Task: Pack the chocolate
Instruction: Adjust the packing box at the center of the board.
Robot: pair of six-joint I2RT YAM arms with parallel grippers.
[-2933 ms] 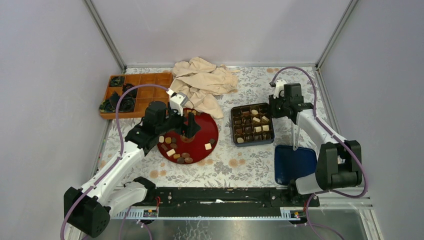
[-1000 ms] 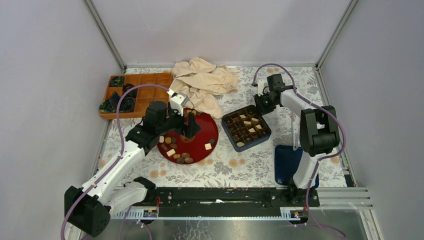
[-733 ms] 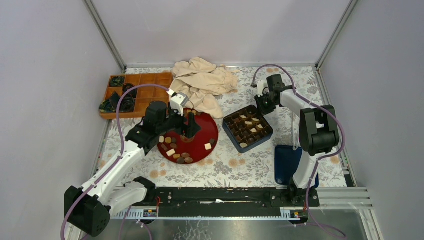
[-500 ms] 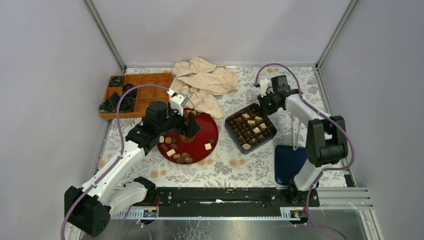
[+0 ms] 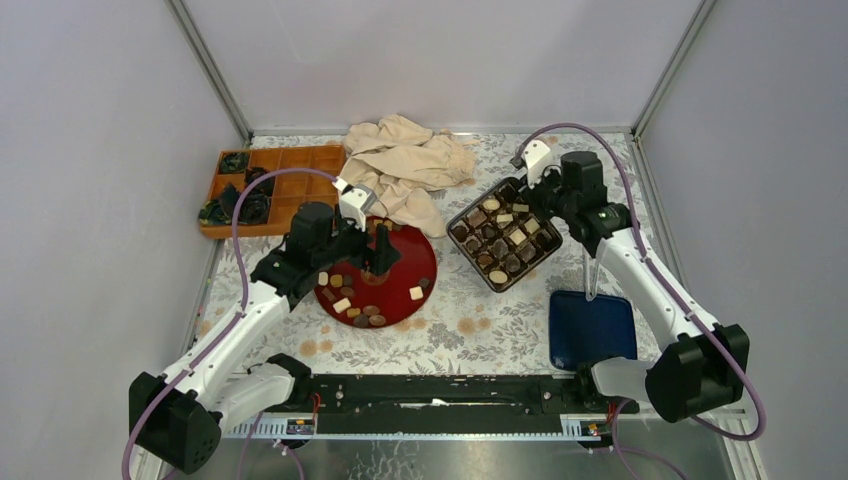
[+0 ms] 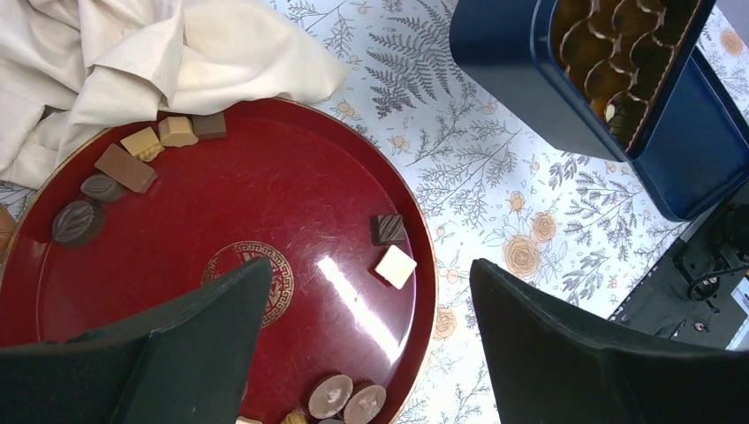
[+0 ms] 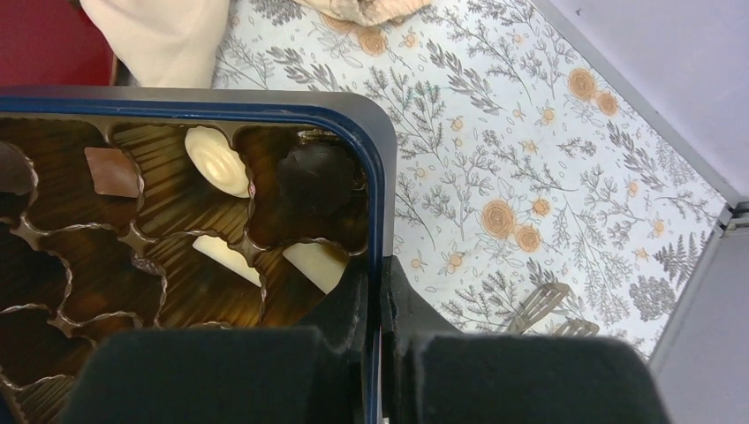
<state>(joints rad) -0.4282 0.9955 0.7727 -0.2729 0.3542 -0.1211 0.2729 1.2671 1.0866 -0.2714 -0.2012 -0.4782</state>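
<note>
1. Right pincer (image 7: 382, 296): pressed together on the rim of the box (image 7: 265, 99) near a corner, one finger inside the wall and one outside.
2. Box: dark blue, with a brown ribbed insert of cups. It is held cornerwise to the table's edges, right of the plate. Its base is clear of the table.
3. Chocolate (image 7: 216, 161), in box: a cream oval, a dark round piece, a brown square and pale bars in the cups nearest the pinch. Many cups further in hold pieces too.
4. Left pincer (image 6: 369, 265): spread wide, holding nothing, over the plate. No contact with the plate.
5. Plate (image 6: 265, 194): round, red. It has a gold emblem (image 6: 252, 265) at the centre, too small to read.
6. Chocolate, on plate: a dark square touching a white square near the rim; brown, tan and leaf-shaped pieces by the cloth; round brown ones at the near edge.
7. Cloth (image 5: 405, 165): beige, crumpled, overlapping the plate's far rim.
8. Lid (image 5: 590, 325): blue, flat, near the right arm's base, apart from the box.
9. Tray (image 5: 290, 160): orange, compartmented, far left, with dark items in some cells.
10. Table (image 5: 450, 330): floral-print cover.
</note>
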